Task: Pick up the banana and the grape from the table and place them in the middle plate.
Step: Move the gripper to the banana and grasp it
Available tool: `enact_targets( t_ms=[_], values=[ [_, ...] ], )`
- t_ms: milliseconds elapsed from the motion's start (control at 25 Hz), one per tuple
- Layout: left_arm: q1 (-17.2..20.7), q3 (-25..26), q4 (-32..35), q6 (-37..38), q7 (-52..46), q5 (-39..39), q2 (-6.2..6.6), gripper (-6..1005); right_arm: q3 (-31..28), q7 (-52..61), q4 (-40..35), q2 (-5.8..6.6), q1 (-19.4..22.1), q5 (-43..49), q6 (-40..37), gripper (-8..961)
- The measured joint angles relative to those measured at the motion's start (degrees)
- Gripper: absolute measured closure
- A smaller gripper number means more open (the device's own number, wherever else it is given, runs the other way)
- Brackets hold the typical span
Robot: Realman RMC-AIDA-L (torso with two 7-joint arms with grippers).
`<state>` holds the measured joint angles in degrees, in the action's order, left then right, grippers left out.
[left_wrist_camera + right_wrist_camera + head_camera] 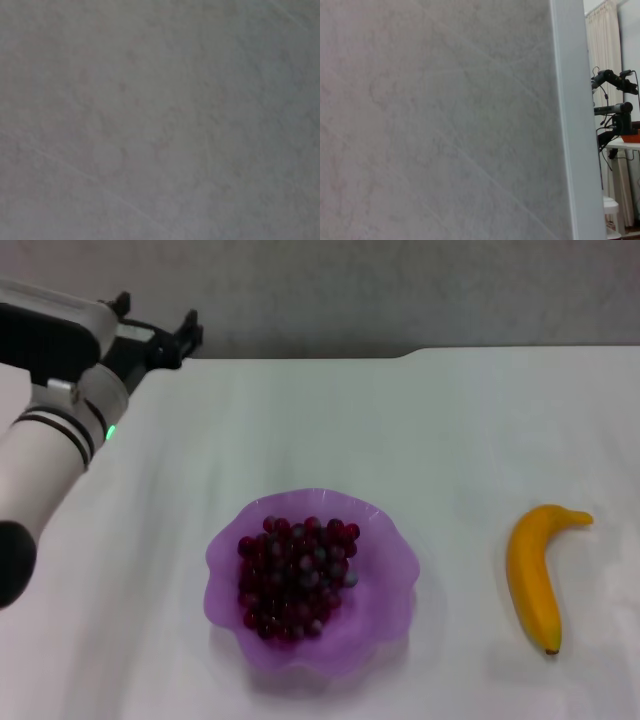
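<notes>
Left hand point(160, 335), fingers apart, is raised at the far left; the right should grip the curved yellow banana point(533, 575) mid-length.

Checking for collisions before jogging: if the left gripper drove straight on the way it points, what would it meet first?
Probably the grey wall: the left gripper points past the table's far edge, with nothing visible between, though depth is unclear.

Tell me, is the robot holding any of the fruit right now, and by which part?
Nothing is held. The left gripper is open and empty at the table's far left; the grapes lie in the purple plate, the banana on the table.
</notes>
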<state>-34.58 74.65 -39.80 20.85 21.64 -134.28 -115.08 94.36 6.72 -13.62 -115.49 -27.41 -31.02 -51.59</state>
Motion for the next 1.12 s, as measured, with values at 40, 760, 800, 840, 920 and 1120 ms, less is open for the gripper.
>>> enact_targets(
  t_ms=[40, 760, 800, 840, 920, 1120],
  values=[
    [-0.7, -0.1, 2.0, 1.8, -3.9, -2.9, 0.24, 121, 0.0, 0.0, 0.0, 0.0, 0.0, 0.0, 0.0, 72],
    [-2.7, 10.2, 14.4, 13.8, -30.0, -21.2, 1.87, 120, 0.6, 6.2, -0.5, 0.29, -0.9, 0.0, 0.6, 72],
    [-2.7, 10.2, 14.4, 13.7, -29.7, -21.2, 1.79, 120, 0.6, 6.2, -0.4, 0.3, -1.2, 0.0, 0.6, 72],
    [-2.7, 10.2, 14.4, 13.7, -29.4, -21.2, 1.72, 120, 0.6, 6.1, -0.3, 0.31, -1.4, -0.1, 0.6, 72],
    [-2.9, 10.1, 14.4, 13.7, -29.1, -21.2, 1.61, 120, 0.6, 6.3, 0.3, 0.31, -1.9, -0.1, 1.3, 72],
    [-2.5, 9.9, 14.9, 13.7, -28.5, -21.3, 1.43, 120, 1.1, 8.8, -2.5, 0.32, -2.3, 0.3, 8.5, 72]
  ],
)
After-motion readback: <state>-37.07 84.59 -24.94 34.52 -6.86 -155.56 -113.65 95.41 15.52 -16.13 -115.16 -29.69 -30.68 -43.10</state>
